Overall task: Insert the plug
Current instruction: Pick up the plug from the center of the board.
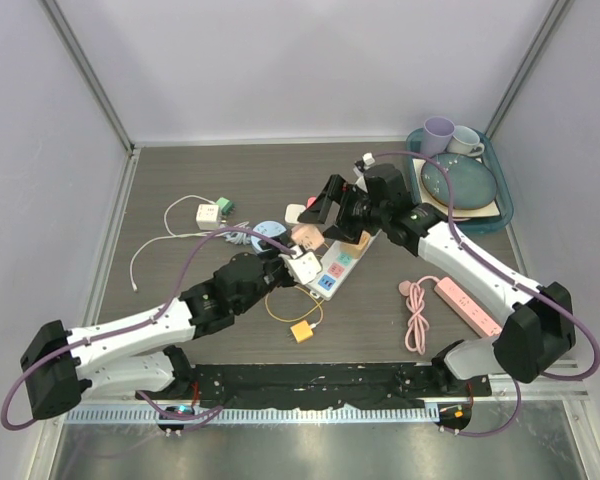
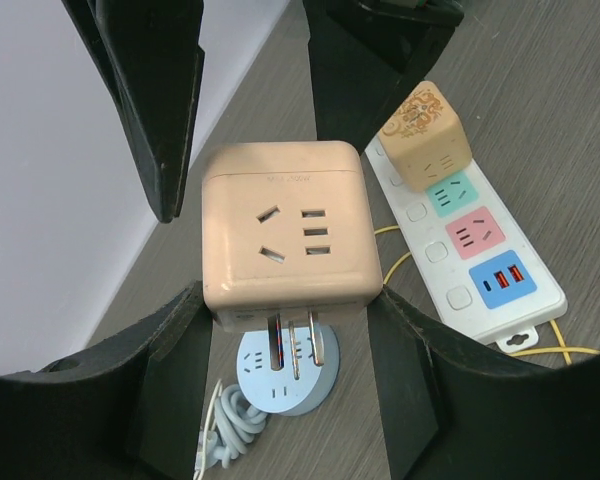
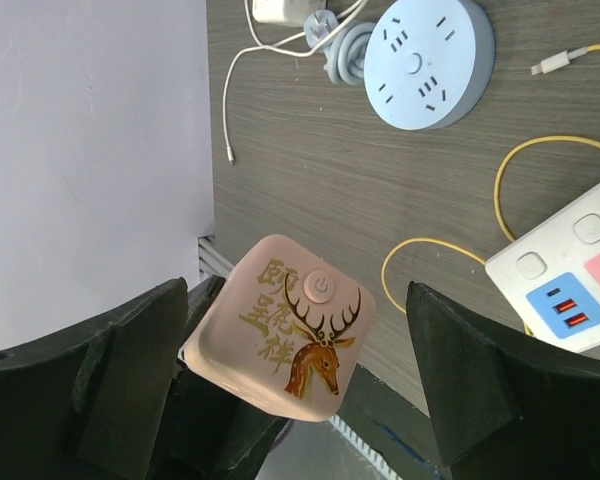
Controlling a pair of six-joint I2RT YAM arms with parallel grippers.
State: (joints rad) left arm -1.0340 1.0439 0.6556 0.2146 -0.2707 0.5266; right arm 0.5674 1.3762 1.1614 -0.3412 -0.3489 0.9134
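Looks like the handover step. Grips the plug (image 2: 285, 235) by its sides in the left hand (image 2: 288, 300), off the bench (image 1: 180, 180), prongs (image 2: 295, 345) at six o'clock over the round socket (image 3: 430, 62) in the left wrist view, power strip (image 2: 480, 270) at three o'clock. Has the right hand (image 3: 296, 290) wide open astride the plug. Next: the right hand closes on the plug, then the left lets go.

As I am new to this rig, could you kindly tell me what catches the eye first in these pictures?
First comes the peach cube adapter at mid-table, gripped by the left fingers, its metal prongs bare and a round blue socket on the table beyond them. The right fingers stand open on either side of it, and the white power strip with coloured outlets lies close beside.
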